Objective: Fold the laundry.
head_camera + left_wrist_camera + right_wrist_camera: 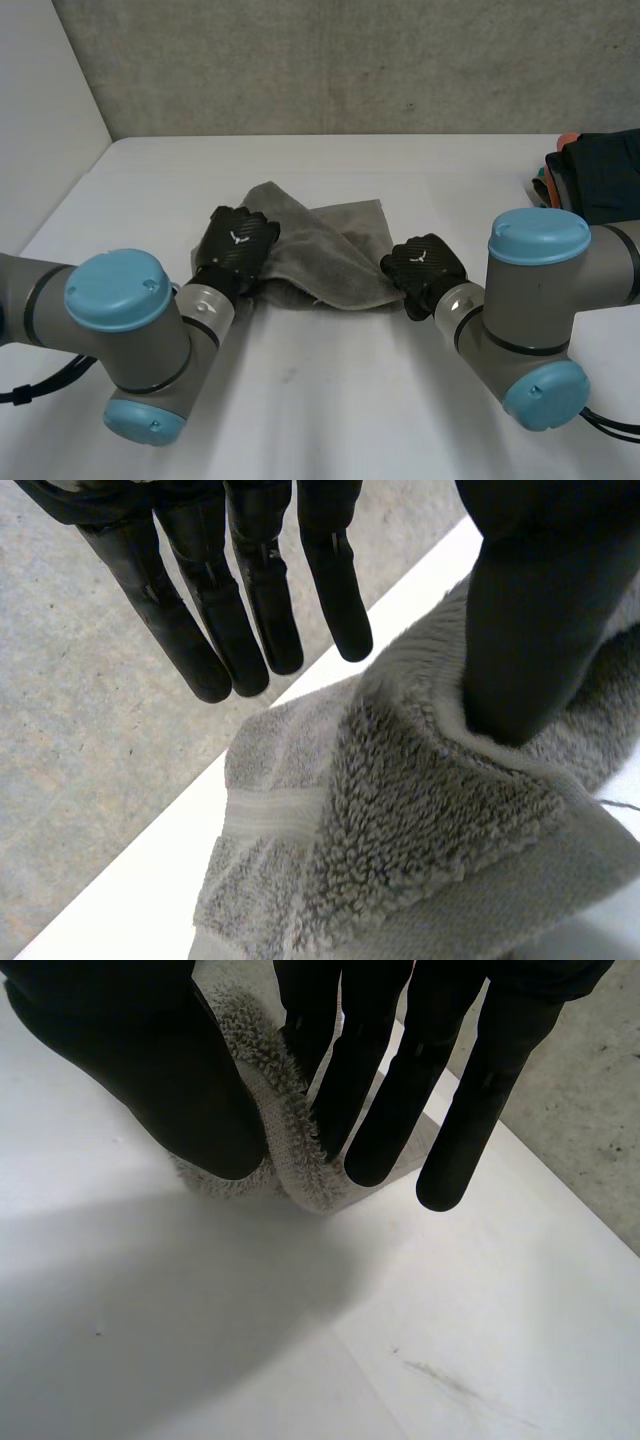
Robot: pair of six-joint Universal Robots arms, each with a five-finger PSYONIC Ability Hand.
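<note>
White surface (320,400), bare concrete wall (350,60) behind it, white side wall at 9 o'clock. Dark clothes pile (595,175) at the surface's 3 o'clock edge, well apart from the work.

Grey terry towel (330,245) sits mid-surface, between the two hands. It's not flat: rumpled, with one flap thrown over the rest, a peak at its 11 o'clock and a squarer corner at 1 o'clock. Looped pile, flat woven band near the hem, loose thread at one edge.

Left hand (235,245) is at the towel's 9 o'clock edge. In the left wrist view its fingers (262,590) are straight, slightly spread and clear of the cloth, reaching past the towel's edge over the surface. The thumb (540,620) presses down into a fold of the towel and dents it. No pinch there.

Right hand (425,265) is at the towel's 4 o'clock corner. In the right wrist view the hem runs up between the thumb (140,1070) and the straight fingers (395,1090), pinched there. That corner is curled up off the surface.
</note>
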